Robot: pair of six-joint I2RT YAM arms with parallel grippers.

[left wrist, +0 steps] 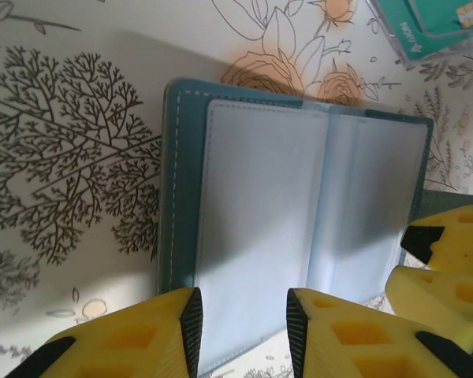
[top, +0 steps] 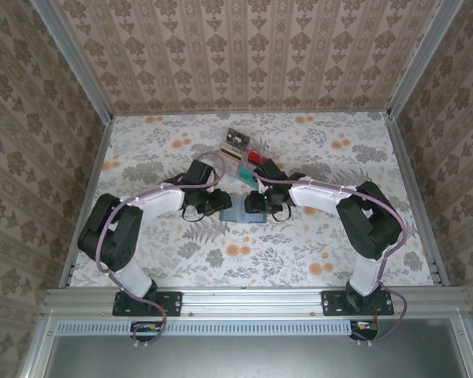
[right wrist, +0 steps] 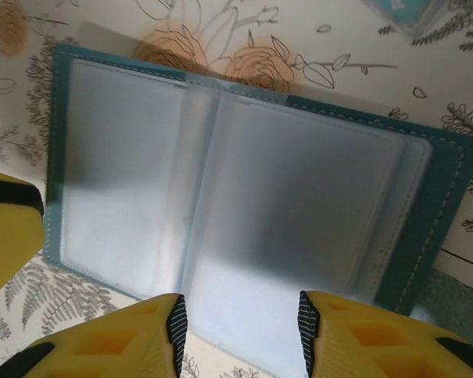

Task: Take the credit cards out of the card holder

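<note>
Here, on the flowered tabletop (top: 323, 236), both arms fold inward from the near edge and meet at the middle, where the card holder (left wrist: 299, 213) lies open and flat between them. Just behind it sits a clear tray (top: 248, 153) with credit cards (top: 236, 140) in it, a teal card (left wrist: 433, 27) among them. The holder's clear sleeves (right wrist: 299, 213) look empty to us, though a card tucked deep would be hard to spot.

We judge the main risk to be the soft panels. A pinch on one sleeve could lift or fold the whole holder, or drag it into the tray, and two hands this close could knock together.

The left hand (left wrist: 243, 319) and the right hand (right wrist: 238, 327) each hang low over their own side of the holder, fingers apart, clamped on nothing we can see. Whether the tips touch the sleeve we cannot tell.
</note>
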